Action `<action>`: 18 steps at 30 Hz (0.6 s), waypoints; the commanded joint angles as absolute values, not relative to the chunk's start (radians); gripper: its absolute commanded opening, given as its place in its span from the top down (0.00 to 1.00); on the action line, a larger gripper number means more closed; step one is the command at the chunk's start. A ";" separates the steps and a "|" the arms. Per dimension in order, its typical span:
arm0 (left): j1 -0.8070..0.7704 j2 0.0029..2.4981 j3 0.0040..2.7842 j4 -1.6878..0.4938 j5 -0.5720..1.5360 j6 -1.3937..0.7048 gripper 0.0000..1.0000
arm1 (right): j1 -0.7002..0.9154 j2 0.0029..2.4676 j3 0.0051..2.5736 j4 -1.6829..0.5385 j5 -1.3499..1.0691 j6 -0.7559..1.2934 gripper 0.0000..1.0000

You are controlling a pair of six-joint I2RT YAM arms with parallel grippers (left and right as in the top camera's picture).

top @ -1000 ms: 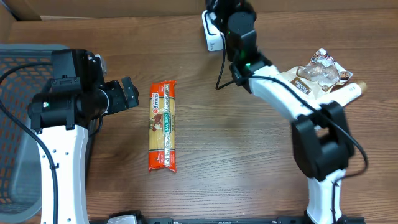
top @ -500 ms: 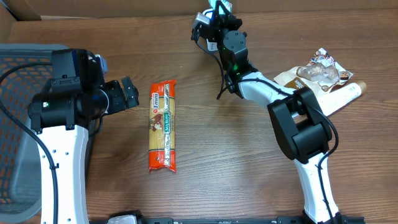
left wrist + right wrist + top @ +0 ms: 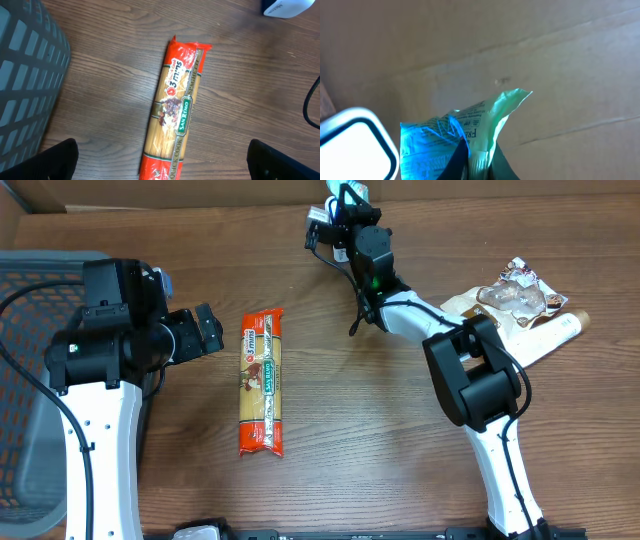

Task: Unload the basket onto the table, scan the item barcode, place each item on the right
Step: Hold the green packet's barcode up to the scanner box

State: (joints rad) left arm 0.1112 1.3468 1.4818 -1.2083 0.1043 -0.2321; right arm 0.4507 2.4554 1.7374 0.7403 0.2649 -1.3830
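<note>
Right wrist view — right gripper (image 3: 477, 159) is pinching shut on a crinkly blue-green packet (image 3: 437, 140), letters "FR" showing, beside a rounded white scanner (image 3: 350, 145); left gripper (image 3: 208, 330) is hanging wide open, empty, well above an orange "San Remo" spaghetti pack (image 3: 175, 107) — long, glossy, lying flat on the woodgrain table (image 3: 100, 75)

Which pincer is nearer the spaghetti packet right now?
Left. The left pincer sits open well above the spaghetti packet, not touching; the right pincer is far off at the back, shut on a blue packet.
</note>
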 commanded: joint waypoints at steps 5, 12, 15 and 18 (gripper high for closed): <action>0.111 1.354 1.501 -1.206 0.101 -0.216 0.00 | 0.430 2.465 1.775 0.747 0.260 -1.422 0.96; 0.111 1.354 1.501 -1.206 0.101 -0.216 0.00 | 0.430 2.465 1.775 0.716 0.260 -1.423 0.96; 0.111 1.354 1.501 -1.206 0.101 -0.216 0.01 | 0.431 2.465 1.775 0.716 0.260 -1.422 0.96; 0.111 1.354 1.501 -1.207 0.101 -0.216 0.00 | 0.434 2.465 1.775 0.717 0.264 -1.422 0.96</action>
State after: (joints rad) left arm 0.1112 1.3468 1.4818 -1.2083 0.1043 -0.2321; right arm 0.4320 2.4641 1.7382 0.7063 0.2653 -1.4189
